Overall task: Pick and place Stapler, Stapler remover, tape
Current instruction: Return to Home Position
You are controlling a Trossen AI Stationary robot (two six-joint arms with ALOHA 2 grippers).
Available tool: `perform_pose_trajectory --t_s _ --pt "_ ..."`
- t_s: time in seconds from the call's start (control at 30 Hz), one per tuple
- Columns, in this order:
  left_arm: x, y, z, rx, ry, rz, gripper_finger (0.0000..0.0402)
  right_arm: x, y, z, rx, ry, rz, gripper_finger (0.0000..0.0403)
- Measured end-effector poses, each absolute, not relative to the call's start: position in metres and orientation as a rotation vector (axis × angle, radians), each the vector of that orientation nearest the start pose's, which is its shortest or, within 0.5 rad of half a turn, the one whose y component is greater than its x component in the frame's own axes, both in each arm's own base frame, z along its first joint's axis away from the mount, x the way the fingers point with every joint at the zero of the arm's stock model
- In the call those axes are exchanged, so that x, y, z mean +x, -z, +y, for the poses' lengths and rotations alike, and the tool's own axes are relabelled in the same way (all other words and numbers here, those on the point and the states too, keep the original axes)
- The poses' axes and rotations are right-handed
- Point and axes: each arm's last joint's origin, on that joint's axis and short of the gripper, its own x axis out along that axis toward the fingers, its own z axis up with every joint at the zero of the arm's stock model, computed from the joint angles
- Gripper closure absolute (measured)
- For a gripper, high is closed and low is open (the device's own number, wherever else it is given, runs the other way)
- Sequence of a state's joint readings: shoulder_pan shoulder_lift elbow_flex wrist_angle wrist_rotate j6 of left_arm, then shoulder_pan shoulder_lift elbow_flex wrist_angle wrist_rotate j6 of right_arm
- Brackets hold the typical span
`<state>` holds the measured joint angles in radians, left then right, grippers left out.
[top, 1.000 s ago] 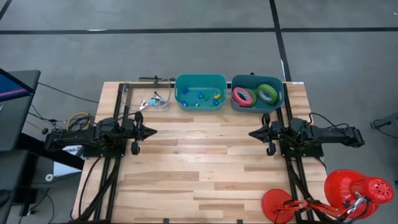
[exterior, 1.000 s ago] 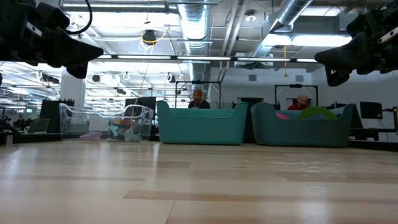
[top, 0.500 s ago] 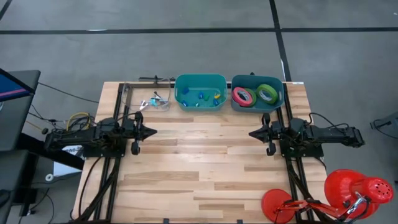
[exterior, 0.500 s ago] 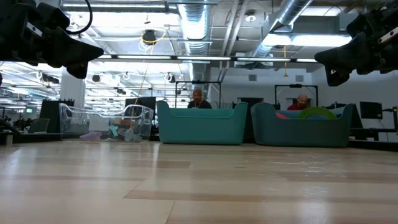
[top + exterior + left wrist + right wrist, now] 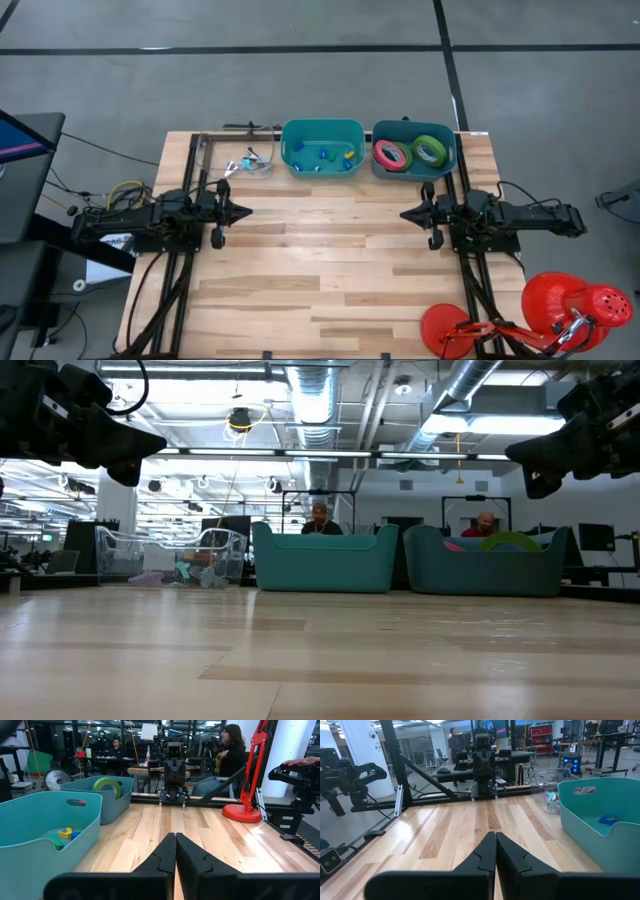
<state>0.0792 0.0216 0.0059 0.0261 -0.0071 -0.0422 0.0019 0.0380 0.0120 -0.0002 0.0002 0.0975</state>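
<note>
A pale wooden table point(image 5: 320, 660) is filling the foreground and running back to a row of containers along its far edge. A clear container point(image 5: 170, 555) holding small coloured pieces is sitting at the left, a teal bin point(image 5: 325, 560) in the middle and a darker bin point(image 5: 490, 565) at the right. The top edges of a pink-red tape roll point(image 5: 453, 545) and a green tape roll point(image 5: 510, 541) are peeking over the darker bin's rim. The left gripper point(image 5: 150, 440) and right gripper point(image 5: 520, 455) are hanging high at opposite sides, pointing inward. Two people point(image 5: 320, 516) are sitting in the room beyond.
</note>
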Motion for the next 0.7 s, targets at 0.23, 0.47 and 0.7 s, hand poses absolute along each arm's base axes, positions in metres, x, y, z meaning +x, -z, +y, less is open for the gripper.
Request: perform_pose_trajectory --t_s 0.23,0.47,0.7 --pt "0.0983 -0.1664 0.0080 -0.042 -0.086 -0.013 0.0399 0.0993 -0.1645 -0.0009 0.096 0.011 0.027 0.0403" --pt "0.0983 -0.1664 0.0080 -0.042 -0.086 -0.013 0.0399 0.0970 -0.1674 -0.0008 0.030 0.008 -0.009 0.0403" --pt "0.0983 -0.1665 0.0080 -0.041 -0.086 -0.013 0.0399 0.0970 -0.1675 -0.0008 0.014 0.009 -0.008 0.0403"
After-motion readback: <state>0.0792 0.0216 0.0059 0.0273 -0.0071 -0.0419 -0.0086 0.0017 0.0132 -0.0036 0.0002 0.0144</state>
